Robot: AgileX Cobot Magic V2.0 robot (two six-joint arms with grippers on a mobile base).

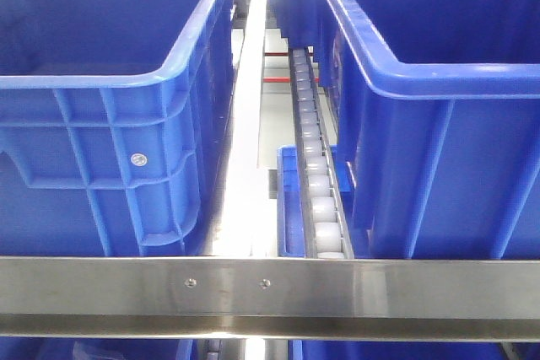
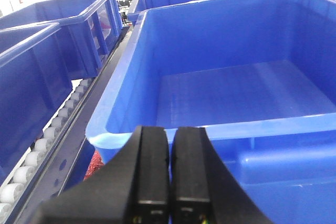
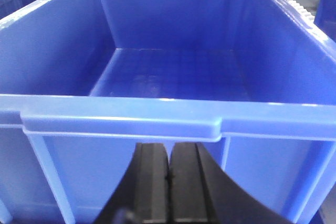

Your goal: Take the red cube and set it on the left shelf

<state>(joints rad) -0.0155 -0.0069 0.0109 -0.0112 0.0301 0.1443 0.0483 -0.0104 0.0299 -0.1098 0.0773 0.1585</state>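
The left shelf fills the front view: a flat stainless front rail (image 1: pixel 270 288), a white roller track (image 1: pixel 316 191) and two large open blue crates (image 1: pixel 101 124) (image 1: pixel 439 124). My left gripper (image 2: pixel 169 132) is shut with nothing held, its tips just before the near rim of an empty blue crate (image 2: pixel 236 93). My right gripper (image 3: pixel 169 148) is shut and empty, just below the front lip of another empty blue crate (image 3: pixel 168 72). I cannot make out the red cube. A small red speckled patch (image 2: pixel 95 162) shows under the crate's near-left corner; what it is, I cannot tell.
More blue crates (image 2: pixel 68 19) stand to the left and behind in the left wrist view, with a roller track (image 2: pixel 42 145) between them. A lower blue tray (image 1: pixel 291 208) sits beneath the rollers. A steel divider strip (image 1: pixel 249 124) runs between the two front crates.
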